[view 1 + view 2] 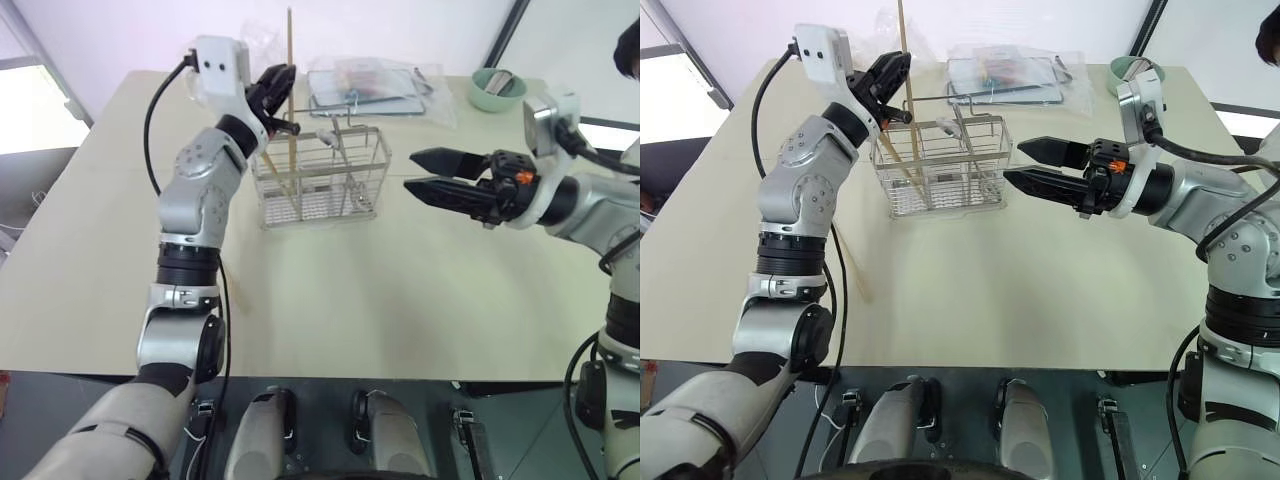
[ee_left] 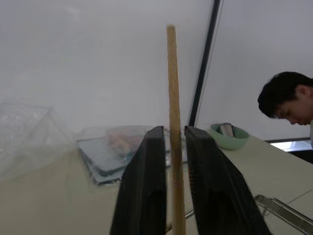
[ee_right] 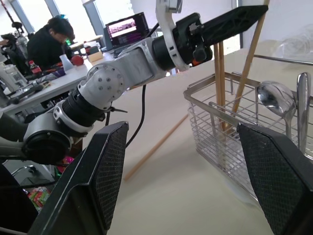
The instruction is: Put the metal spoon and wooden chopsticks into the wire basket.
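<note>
Above the wire basket [image 1: 320,175], left gripper [image 1: 279,95] jaws loosely flank an upright chopstick [image 1: 291,100].
Light, stiff, smooth stick: best pinched mid-length; right gripper [image 1: 432,175] jaws gape, empty.

The left gripper [image 1: 283,100] is raised, fingers slightly parted; the right gripper [image 1: 412,171] points sideways, spread wide.

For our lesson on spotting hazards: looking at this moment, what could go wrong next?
1. The upright chopstick between the left gripper fingers may tip out of the wire basket on release.
2. A chopstick on the table lies beside the left arm, which might knock it off.
</note>
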You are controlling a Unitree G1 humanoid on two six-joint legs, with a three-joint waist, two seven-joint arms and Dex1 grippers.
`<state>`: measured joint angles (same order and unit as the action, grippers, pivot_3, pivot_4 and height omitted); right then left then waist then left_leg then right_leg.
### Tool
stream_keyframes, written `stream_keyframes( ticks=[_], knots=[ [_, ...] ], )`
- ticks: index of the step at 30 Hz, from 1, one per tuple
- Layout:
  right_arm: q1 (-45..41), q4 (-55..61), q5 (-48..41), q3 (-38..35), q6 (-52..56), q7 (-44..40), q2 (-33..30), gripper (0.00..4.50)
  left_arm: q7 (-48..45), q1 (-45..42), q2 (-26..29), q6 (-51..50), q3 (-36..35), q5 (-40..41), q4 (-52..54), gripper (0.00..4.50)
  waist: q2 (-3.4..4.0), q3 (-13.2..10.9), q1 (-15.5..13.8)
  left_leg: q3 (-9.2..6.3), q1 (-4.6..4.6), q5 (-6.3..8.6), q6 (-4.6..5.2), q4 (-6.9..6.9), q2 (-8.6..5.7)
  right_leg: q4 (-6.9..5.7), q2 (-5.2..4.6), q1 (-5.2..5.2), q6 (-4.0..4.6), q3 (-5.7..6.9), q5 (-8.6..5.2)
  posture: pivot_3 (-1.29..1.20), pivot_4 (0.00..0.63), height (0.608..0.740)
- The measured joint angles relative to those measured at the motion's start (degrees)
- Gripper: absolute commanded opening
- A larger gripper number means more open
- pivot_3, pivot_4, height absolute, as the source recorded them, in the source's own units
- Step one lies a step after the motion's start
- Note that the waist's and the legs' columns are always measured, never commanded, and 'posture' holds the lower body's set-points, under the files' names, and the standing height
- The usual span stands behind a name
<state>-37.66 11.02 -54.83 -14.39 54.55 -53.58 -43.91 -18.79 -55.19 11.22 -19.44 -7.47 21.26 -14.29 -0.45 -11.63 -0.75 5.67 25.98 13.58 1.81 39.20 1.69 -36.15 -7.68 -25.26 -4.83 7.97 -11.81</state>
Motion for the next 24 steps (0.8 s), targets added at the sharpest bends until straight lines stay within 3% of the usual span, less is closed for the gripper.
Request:
stream_keyframes(
  ticks=[3,5,11,13,16,20,24],
  knots=[
    [0.05,-0.11,0.07,0.01,-0.31,0.18,0.02,3.63,0.43,1.18,-0.12,-0.56,-0.05,0.05,1.74,3.66,0.0,0.0,0.01,-0.06,0.0,0.0,0.0,0.0,0.01,-0.02,0.0,-0.01,0.01,-0.01,0.0,0.0,0.15,0.704],
    [0.04,-0.18,0.11,0.07,-0.49,0.19,0.03,3.63,1.03,1.27,0.3,-1.95,-0.21,0.15,3.06,4.45,0.0,0.0,0.0,-0.06,0.0,0.0,0.01,0.0,0.01,-0.02,0.0,-0.01,0.01,-0.01,0.01,0.0,0.15,0.704],
    [0.02,-1.81,1.34,0.92,-1.93,-0.25,0.12,3.63,5.4,-0.35,6.37,-12.9,-3.79,2.78,14.12,4.45,0.0,0.0,0.02,-0.16,0.0,0.0,0.01,0.0,0.02,-0.03,0.02,-0.03,0.01,-0.02,0.01,0.0,0.15,0.704],
    [0.02,-2.25,1.73,1.12,-2.4,-0.41,0.2,3.63,10.81,-4.45,7.82,-20.0,-6.37,3.36,16.95,4.45,0.0,0.0,-0.06,-0.21,0.02,0.01,0.02,0.01,0.0,-0.02,0.02,-0.01,0.01,-0.02,0.01,0.0,0.15,0.704],
    [0.02,-2.57,1.98,2.04,-2.83,-1.13,0.5,3.63,26.12,-13.33,8.62,-34.78,-13.92,1.29,19.13,4.45,0.01,0.01,-0.01,-0.25,-0.03,0.07,0.12,0.03,-0.03,-0.01,0.0,0.06,-0.01,-0.04,0.0,0.0,0.15,0.704],
    [0.14,-3.66,2.91,2.48,-4.31,-2.35,0.52,3.63,37.6,-13.08,6.74,-52.71,-20.43,-3.76,19.7,4.45,0.04,0.02,-0.07,-0.26,-0.34,0.08,0.13,-0.04,-0.03,-0.05,0.05,0.28,-0.02,-0.03,-0.02,0.0,0.15,0.704],
    [0.8,-3.53,4.37,4.71,-6.21,-4.76,0.54,3.63,42.7,-9.22,-1.53,-69.02,-28.97,-8.92,19.61,4.45,-0.06,-0.01,-0.11,-0.3,-0.27,-0.09,-0.16,0.01,-0.06,-0.02,0.03,0.29,-0.02,-0.03,-0.02,0.0,0.15,0.704]
  ],
)
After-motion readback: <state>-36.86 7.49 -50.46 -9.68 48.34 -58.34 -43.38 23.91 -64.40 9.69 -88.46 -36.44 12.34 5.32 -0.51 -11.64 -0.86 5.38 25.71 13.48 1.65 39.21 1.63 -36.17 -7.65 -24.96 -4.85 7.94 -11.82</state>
